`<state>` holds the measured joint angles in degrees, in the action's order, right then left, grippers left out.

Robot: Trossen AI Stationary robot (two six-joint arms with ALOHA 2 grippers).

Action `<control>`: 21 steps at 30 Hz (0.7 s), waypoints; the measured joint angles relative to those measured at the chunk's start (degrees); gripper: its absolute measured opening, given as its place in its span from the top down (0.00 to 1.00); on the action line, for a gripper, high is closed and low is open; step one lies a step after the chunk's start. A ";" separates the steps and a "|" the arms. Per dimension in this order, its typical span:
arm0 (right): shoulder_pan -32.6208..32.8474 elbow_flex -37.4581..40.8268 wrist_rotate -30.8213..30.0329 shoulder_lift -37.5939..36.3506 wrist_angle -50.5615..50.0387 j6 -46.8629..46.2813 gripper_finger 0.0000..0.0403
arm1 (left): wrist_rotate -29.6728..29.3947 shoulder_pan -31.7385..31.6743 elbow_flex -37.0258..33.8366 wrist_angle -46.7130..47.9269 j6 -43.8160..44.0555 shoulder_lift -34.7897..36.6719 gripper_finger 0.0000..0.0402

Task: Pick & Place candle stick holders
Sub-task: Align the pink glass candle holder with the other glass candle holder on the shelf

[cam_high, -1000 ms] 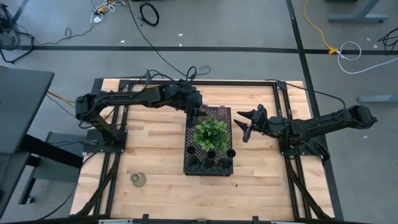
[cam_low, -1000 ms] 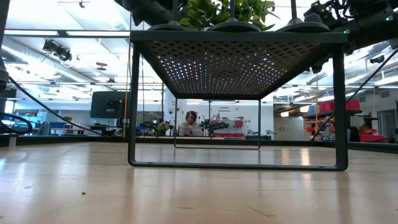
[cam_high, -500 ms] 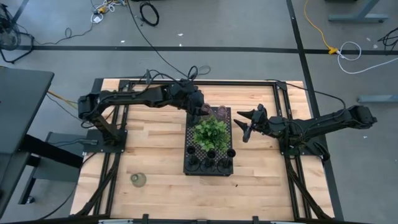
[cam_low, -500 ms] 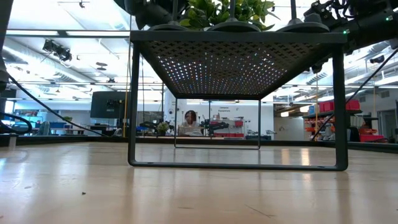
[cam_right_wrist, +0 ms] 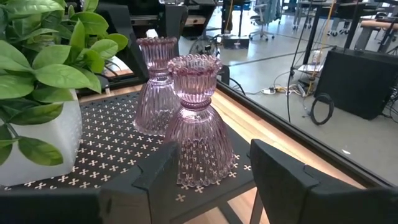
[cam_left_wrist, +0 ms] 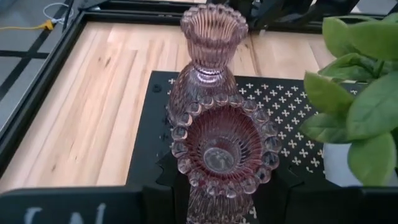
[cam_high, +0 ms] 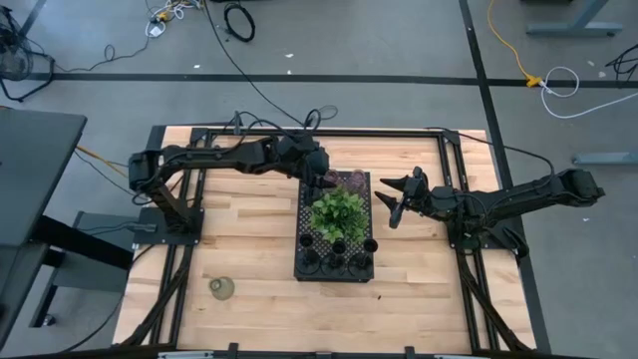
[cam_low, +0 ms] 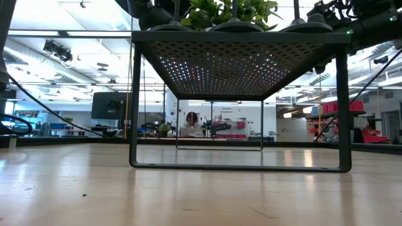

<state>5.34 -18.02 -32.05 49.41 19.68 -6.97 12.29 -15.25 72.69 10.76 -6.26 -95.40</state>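
Light butcher-block wooden surface [cam_high: 239,249]. Black perforated metal tray on legs [cam_high: 308,261] stands at centre. Green leafy plant in white pot [cam_high: 338,211] sits mid-tray. Beyond the far edge: grey floor, black cables [cam_high: 237,20], yellow cable [cam_high: 506,45]. A seated person [cam_low: 191,123] in the room behind.

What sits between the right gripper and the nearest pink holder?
Nothing: in the right wrist view, only bare perforated tray separates the right gripper from the pink holder.

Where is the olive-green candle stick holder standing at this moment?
In the high view, the olive-green holder stands alone on the wooden table, near its front left, apart from the black tray.
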 joint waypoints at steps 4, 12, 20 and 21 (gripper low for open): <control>-0.01 0.00 0.00 0.00 0.02 0.01 0.50 | 0.00 -0.02 0.00 -0.09 0.73 -0.26 0.68; -0.01 0.02 -0.02 0.00 -0.01 0.33 0.50 | 0.04 -0.01 0.00 -0.09 2.61 -0.26 0.54; -0.01 0.02 -0.02 0.00 -0.01 0.30 0.50 | 0.02 0.00 0.00 0.27 2.82 -0.26 0.60; -0.02 0.02 -0.02 0.00 -0.01 0.31 0.50 | 0.02 0.00 0.00 0.34 3.02 -0.26 0.61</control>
<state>5.32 -18.00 -32.08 49.41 19.66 -6.66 12.32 -15.25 72.69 11.10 -3.25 -95.66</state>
